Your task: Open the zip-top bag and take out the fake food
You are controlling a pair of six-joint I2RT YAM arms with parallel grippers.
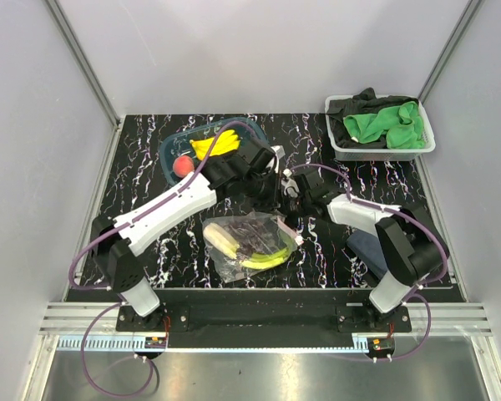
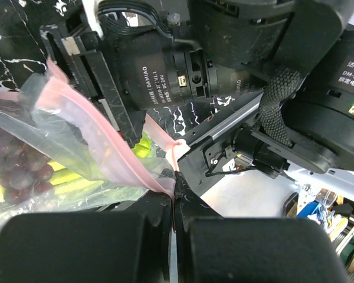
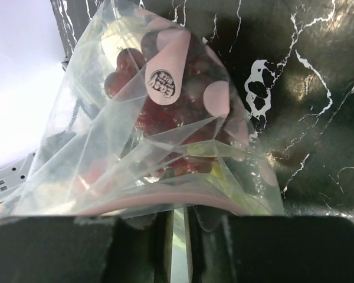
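**Handling & grip pts**

L gripper (image 2: 176, 177) pressed together, pinching pink zip strip (image 2: 100, 138) at its tips. R gripper (image 3: 180, 215) nearly closed, apparently on the same strip. The zip-top bag (image 3: 88, 165) spreads just ahead of both. Film is likely light, soft and slippery, so grip the strip only. The fake food (image 3: 165, 118) may shift inside.

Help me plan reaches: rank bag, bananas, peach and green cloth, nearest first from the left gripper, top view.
1. zip-top bag, pinched by the left gripper.
2. bananas, in blue tray, behind-left.
3. peach, farther left.
4. green cloth, far-right basket.
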